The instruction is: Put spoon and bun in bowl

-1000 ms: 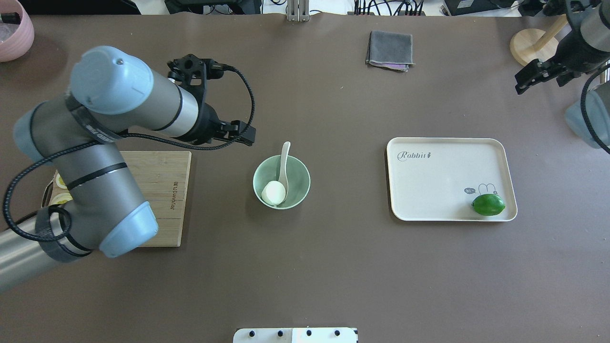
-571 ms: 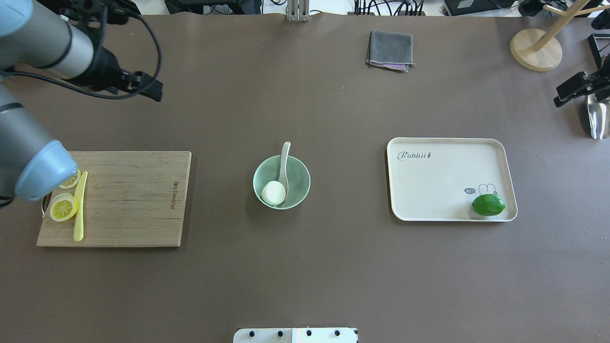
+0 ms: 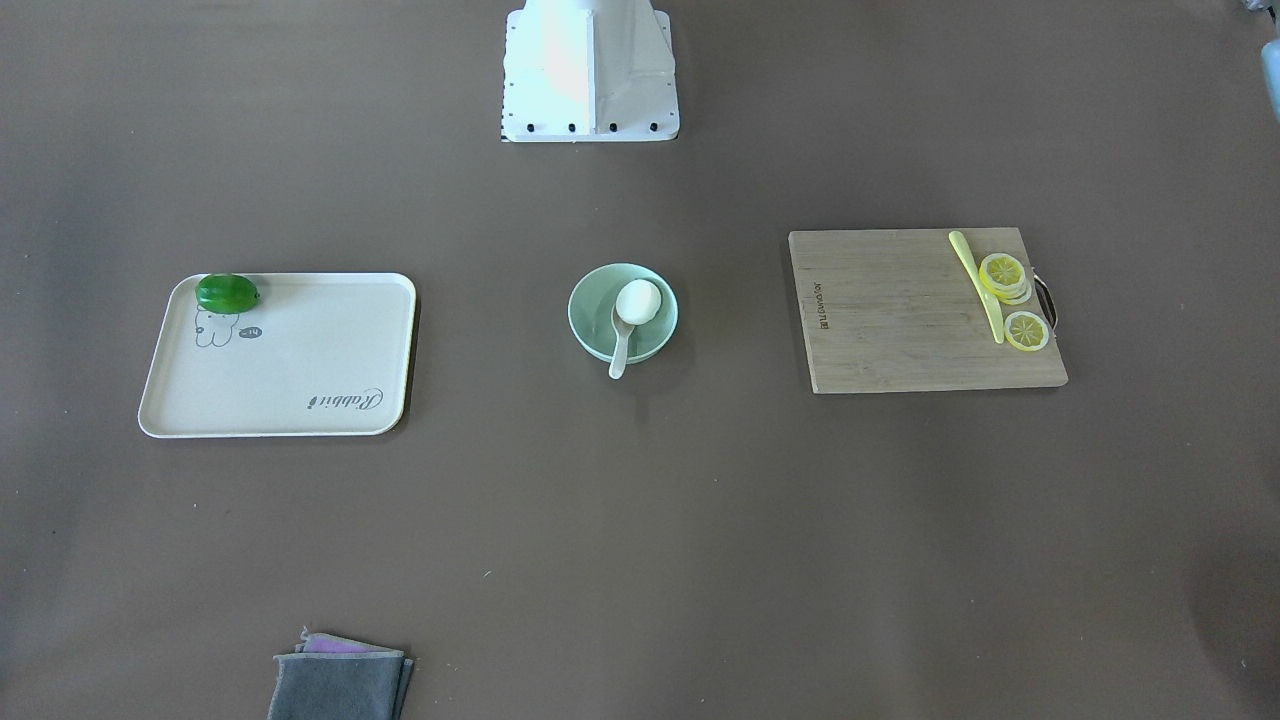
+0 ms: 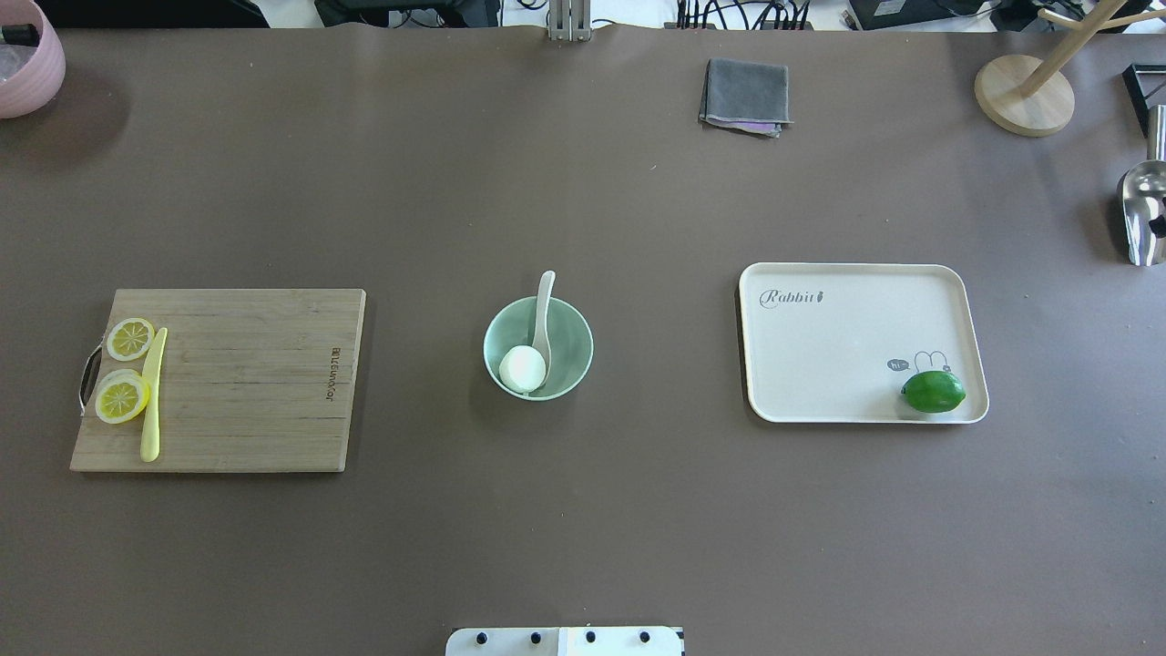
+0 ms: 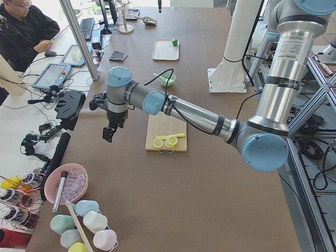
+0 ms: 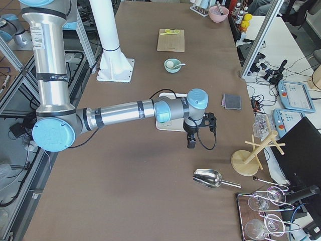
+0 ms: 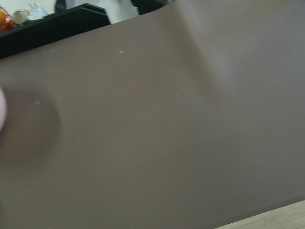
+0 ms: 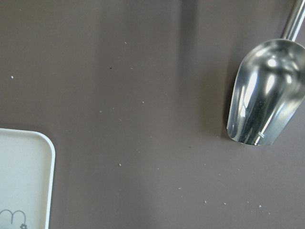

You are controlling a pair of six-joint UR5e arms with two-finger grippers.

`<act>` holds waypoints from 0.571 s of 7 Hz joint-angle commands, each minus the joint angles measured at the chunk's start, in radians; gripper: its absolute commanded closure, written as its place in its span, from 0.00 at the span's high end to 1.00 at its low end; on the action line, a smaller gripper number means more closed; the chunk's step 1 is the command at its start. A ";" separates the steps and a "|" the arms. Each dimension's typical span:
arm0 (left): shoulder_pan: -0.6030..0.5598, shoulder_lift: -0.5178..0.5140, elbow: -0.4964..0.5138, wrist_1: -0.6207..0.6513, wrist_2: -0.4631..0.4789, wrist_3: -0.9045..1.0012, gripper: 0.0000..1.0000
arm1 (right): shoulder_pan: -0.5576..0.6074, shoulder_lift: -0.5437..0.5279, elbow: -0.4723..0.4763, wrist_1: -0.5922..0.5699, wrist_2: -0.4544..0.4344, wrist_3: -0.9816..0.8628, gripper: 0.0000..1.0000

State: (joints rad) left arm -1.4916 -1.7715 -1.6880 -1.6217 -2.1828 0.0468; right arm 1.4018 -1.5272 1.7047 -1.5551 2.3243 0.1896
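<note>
The mint-green bowl [image 4: 576, 321] stands mid-table and also shows in the front view [image 3: 585, 322]. The white bun [image 4: 523, 368] lies inside it, as seen again in the front view [image 3: 638, 301]. The white spoon [image 4: 545, 305] rests in the bowl beside the bun, its handle sticking out over the rim [image 3: 618, 358]. My left gripper [image 5: 108, 134] hangs over the table's left end, far from the bowl. My right gripper [image 6: 190, 143] hangs past the tray on the right. Both show only in side views; the left one is open, but I cannot tell whether the right one is open or shut.
A wooden cutting board [image 4: 255, 383] with lemon slices [image 4: 122, 398] and a yellow knife [image 4: 152, 396] lies left. A cream tray [image 4: 847, 337] holds a lime [image 4: 933, 391]. A grey cloth [image 4: 745, 96], a metal scoop [image 4: 1142, 214], a wooden stand [image 4: 1022, 96] and a pink bowl [image 4: 27, 64] sit along the edges.
Both arms have drawn back out of the overhead view, the left one to the left and the right one to the right. The bowl, bun and spoon have not moved.
</note>
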 commanded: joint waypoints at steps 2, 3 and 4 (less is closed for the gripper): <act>-0.052 0.122 0.042 -0.023 -0.003 0.044 0.98 | 0.075 -0.059 -0.025 0.000 0.000 -0.085 1.00; -0.052 0.144 0.031 -0.023 -0.006 0.042 0.98 | 0.095 -0.060 -0.026 -0.009 -0.005 -0.085 1.00; -0.052 0.165 0.027 -0.023 -0.034 0.041 0.98 | 0.127 -0.070 -0.026 -0.011 0.004 -0.087 1.00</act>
State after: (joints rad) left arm -1.5424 -1.6358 -1.6540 -1.6434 -2.1936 0.0895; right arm 1.4945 -1.5868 1.6792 -1.5620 2.3224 0.1078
